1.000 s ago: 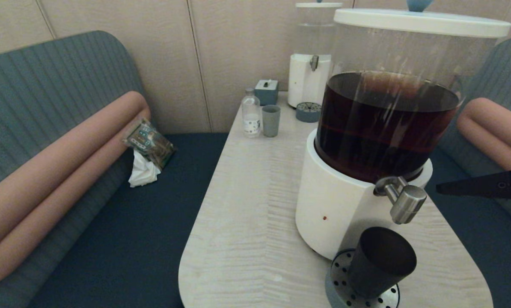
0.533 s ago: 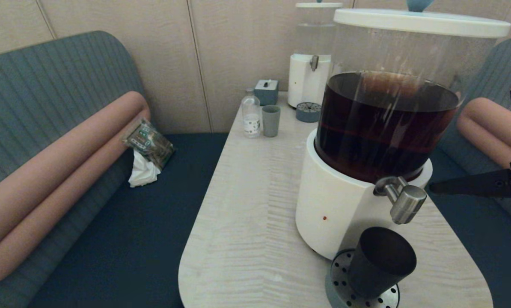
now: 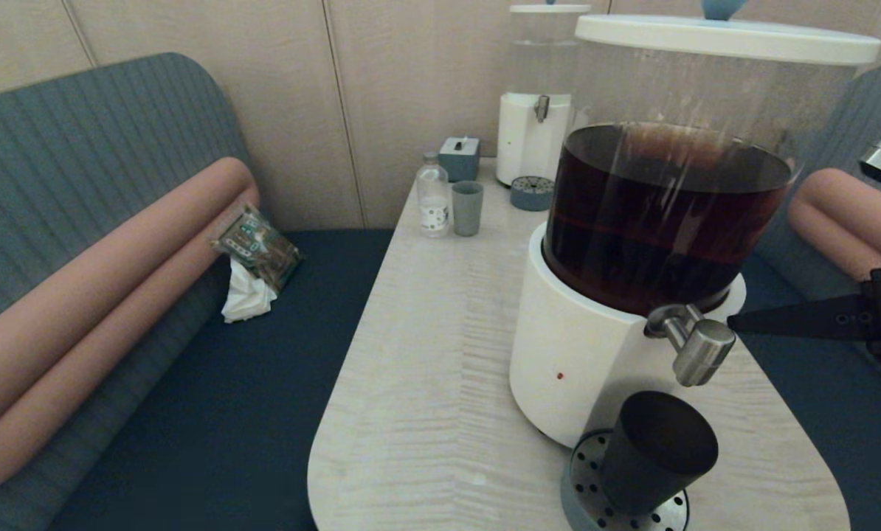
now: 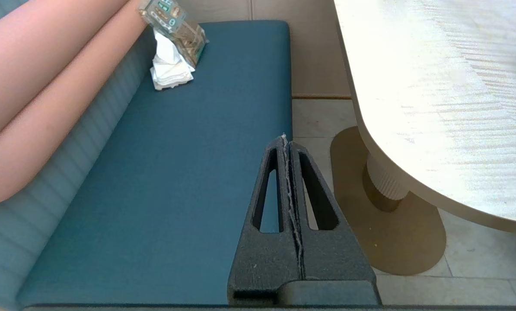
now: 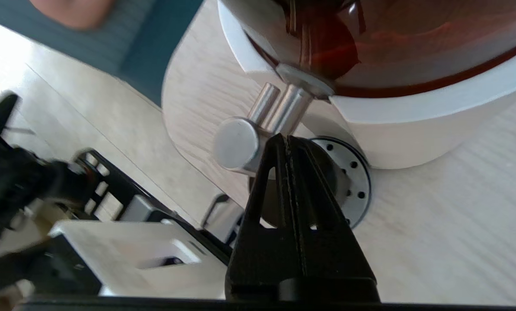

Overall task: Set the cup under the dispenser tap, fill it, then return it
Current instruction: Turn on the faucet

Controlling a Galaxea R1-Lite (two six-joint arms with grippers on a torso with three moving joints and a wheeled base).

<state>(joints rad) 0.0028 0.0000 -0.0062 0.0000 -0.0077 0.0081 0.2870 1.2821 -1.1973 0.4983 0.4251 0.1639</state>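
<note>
Nearest, the cup (image 3: 658, 451) stands on the drip tray (image 3: 584, 479), directly below the tap (image 3: 695, 346). Just right, the right gripper (image 3: 736, 322), fingers closed and empty, should press the tap squarely. The left gripper (image 4: 286, 142) idles closed over the bench.

The dispenser tap (image 3: 695, 341) overhangs the cup (image 3: 656, 451); open table (image 3: 426, 354) lies to their left.

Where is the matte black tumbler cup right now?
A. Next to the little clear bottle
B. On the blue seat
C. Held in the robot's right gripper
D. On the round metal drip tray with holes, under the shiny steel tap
D: the matte black tumbler cup stands on the round perforated metal drip tray, below the brushed-steel tap; the shut right gripper holds nothing.
</note>
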